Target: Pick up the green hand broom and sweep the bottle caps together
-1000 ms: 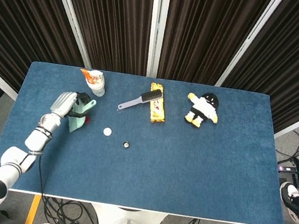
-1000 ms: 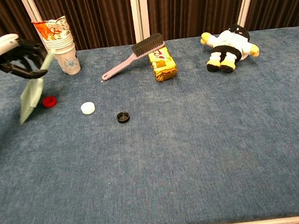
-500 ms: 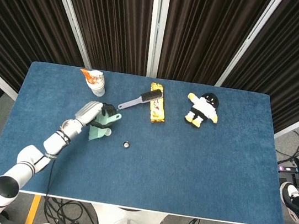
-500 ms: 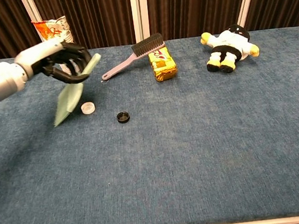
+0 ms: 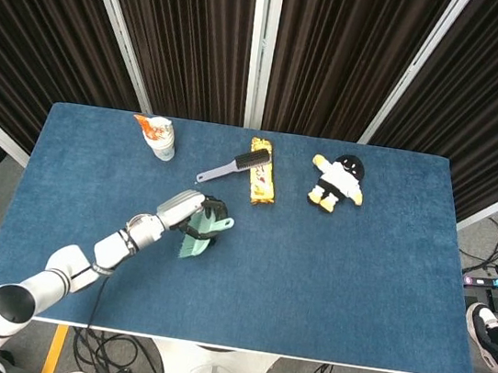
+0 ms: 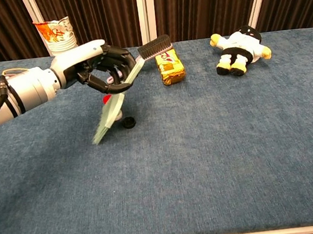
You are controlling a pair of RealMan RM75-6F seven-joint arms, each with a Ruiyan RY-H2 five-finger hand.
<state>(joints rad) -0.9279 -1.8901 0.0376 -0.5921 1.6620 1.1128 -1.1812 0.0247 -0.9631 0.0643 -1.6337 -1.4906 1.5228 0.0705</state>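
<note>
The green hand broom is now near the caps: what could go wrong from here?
1. The left hand holds the green hand broom tilted, so it may slip.
2. The black cap lies just beside the bristles; a fast stroke could flick it away.
3. The pink brush lies close behind; the hand could bump it.

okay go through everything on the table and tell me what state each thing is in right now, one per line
Left hand: holds the green hand broom by its handle.
Green hand broom: lifted, tilted, head pointing down.
Black bottle cap: on the table, right beside the broom head.
Red bottle cap: partly hidden behind the broom.
Paper cups: upright, stacked.
Hairbrush: lying flat.
Yellow snack pack: lying flat.
Plush toy: lying down.
</note>
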